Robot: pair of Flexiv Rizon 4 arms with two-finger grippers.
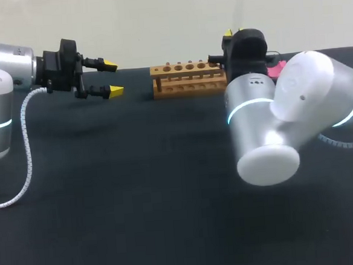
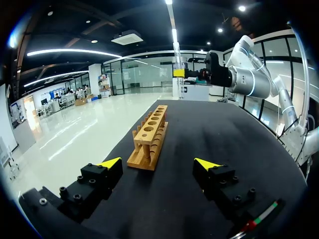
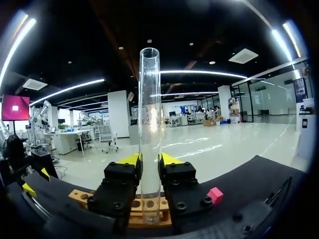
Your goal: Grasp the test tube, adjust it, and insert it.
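By the rack (image 1: pixel 189 86), right jaws pinch the tube (image 3: pixel 149 124) (wrist views only); left jaws gape empty.

Right end of rack (image 1: pixel 188 78), most of pink block (image 1: pixel 276 71), behind right arm (image 1: pixel 295 103).

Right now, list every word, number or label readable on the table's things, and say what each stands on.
None can be read. The wooden test tube rack, the clear glass test tube in the right gripper, the small pink block and the left gripper show no legible print.
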